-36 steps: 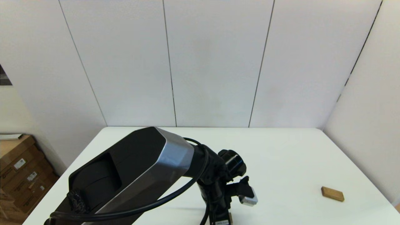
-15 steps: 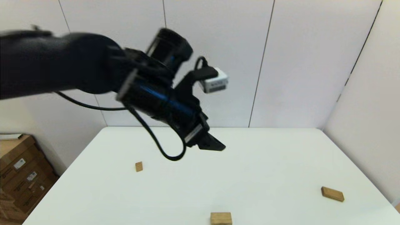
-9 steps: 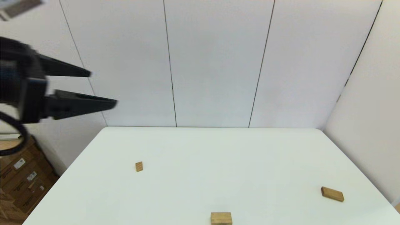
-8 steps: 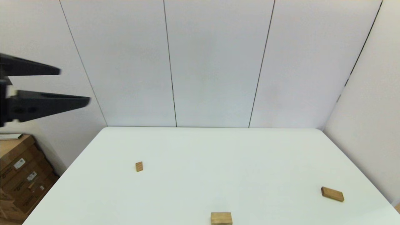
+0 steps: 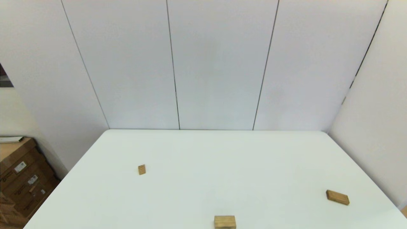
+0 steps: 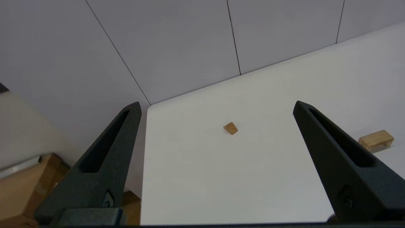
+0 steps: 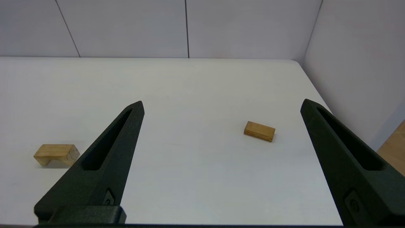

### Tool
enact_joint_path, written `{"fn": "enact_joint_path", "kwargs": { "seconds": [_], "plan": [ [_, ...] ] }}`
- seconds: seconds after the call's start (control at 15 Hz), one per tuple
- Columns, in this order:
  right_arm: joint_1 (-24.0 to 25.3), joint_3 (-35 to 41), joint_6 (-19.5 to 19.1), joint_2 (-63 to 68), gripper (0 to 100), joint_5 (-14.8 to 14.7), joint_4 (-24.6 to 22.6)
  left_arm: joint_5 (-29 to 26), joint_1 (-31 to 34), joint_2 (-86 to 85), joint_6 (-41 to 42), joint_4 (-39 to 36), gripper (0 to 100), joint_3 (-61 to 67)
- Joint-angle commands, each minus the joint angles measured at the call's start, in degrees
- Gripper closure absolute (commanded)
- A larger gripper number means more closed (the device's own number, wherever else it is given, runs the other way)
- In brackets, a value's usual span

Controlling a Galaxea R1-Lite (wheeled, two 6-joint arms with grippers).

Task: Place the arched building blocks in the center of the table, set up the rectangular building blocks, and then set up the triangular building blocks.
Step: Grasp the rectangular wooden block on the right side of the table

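The light tan arched block [image 5: 225,221] stands on its two feet at the table's near edge, about mid-width; the left wrist view catches the arched block [image 6: 376,139], and so does the right wrist view [image 7: 56,153]. The darker rectangular slab [image 5: 337,197] lies flat near the right edge [image 7: 259,131]. A small striped triangular wedge [image 5: 141,169] rests on the left part of the table [image 6: 230,128]. Neither gripper shows in the head view. My left gripper [image 6: 216,109] hangs open, high above the table's left side. My right gripper [image 7: 221,107] is open too, held off the near right side.
The white table [image 5: 222,159] is backed by white wall panels, with another white wall close along its right side. Cardboard boxes [image 5: 19,178] are stacked on the floor beyond the table's left edge.
My left arm has lifted off the arched block at the near edge, swung up and left, and left the head view. The three blocks have not moved.
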Motion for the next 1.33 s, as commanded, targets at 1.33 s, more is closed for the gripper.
{"fn": "enact_joint_path", "kwargs": {
  "seconds": [1.33],
  "plan": [
    [0.01,0.09,-1.3,-0.11,0,0.46,0.16,8.48,-0.07,-26.2,-11.57,-24.4,0,46.65]
  ]
}}
